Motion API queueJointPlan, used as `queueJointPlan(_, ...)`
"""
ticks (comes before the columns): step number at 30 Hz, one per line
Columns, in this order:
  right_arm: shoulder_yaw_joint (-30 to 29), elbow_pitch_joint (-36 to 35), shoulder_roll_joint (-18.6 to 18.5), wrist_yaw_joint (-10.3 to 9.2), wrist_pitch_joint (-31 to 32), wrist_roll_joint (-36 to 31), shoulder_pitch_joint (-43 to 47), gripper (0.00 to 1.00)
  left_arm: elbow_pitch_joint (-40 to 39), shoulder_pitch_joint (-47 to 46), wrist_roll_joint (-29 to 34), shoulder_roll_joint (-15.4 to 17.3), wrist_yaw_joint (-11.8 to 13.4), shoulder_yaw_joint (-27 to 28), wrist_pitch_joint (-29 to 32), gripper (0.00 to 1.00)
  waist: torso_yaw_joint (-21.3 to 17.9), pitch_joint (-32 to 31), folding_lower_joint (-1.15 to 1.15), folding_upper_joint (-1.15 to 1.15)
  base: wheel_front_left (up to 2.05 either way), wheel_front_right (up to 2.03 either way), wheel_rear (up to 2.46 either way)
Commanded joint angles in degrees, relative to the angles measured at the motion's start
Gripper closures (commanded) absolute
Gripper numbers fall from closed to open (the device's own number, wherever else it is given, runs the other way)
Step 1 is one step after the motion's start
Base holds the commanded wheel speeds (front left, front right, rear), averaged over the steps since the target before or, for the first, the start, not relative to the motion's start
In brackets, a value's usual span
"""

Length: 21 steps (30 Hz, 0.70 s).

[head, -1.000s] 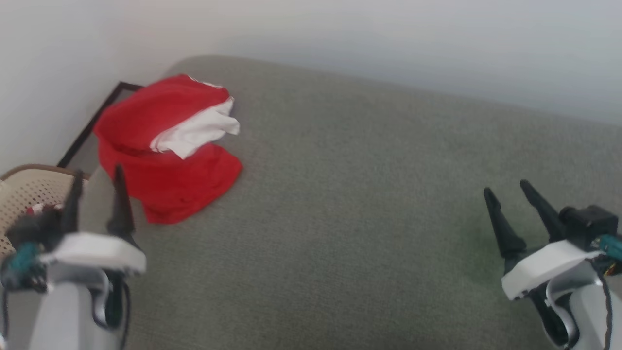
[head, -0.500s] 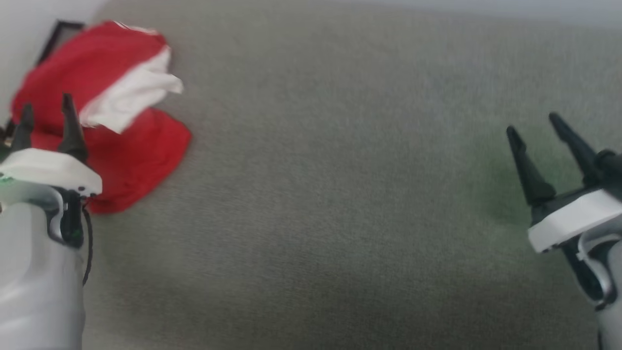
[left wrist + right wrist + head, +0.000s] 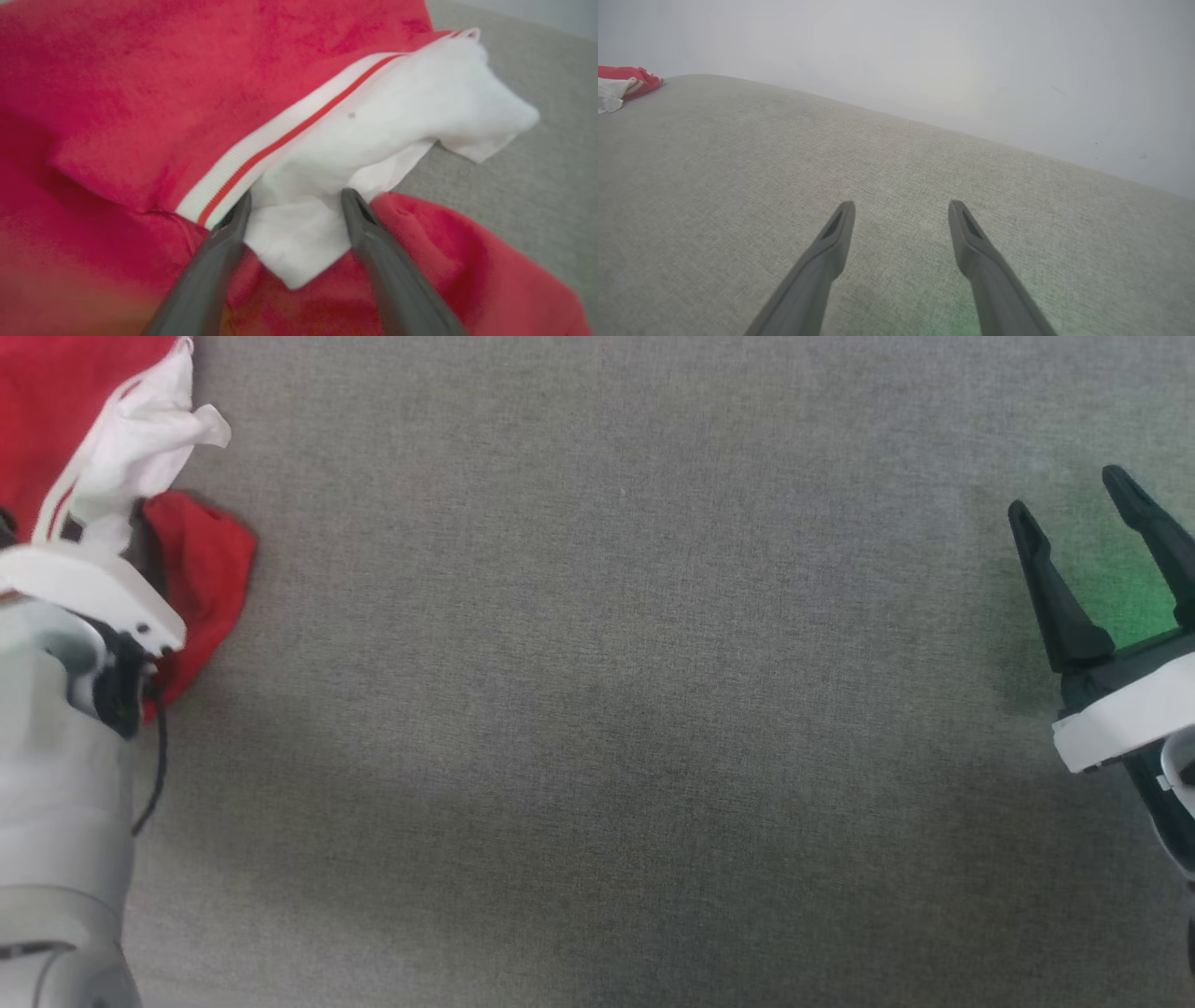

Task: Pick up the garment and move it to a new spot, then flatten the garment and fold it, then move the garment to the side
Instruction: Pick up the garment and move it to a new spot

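Crumpled garment [image 3: 47, 401] at upper left of head view, on grey cushion [image 3: 597, 709]. Left gripper [image 3: 294, 198] over it, spread wide either side of a white sleeve fold, nothing clamped. Right gripper [image 3: 1066, 493] at right edge, wide open, empty, well apart.

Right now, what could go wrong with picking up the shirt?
1. The open left tool straddles only the white sleeve; closing here may pinch one loose layer, leaving the garment dangling bunched.
2. In the head view the garment sits at the left edge, partly behind the left arm, so checking the grip is hard.
3. The right tool, open, hangs far off over the grey surface, unable to help.
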Motion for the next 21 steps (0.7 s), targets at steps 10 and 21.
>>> queueJointPlan(10,-0.3,-2.6,-0.9,-0.02,2.3,-0.4,-1.4,0.0,5.5,-1.6,-1.7,-1.8,0.9,-1.1,18.0,0.0,0.0,1.6,0.0,0.0,0.0,0.0,0.0)
queueJointPlan(21,-0.4,-2.0,0.2,-0.02,1.6,-0.8,-1.5,0.0,3.8,-3.5,-1.1,-0.5,1.4,-2.0,11.4,1.0,-0.9,0.4,0.0,0.0,0.0,0.0,0.0)
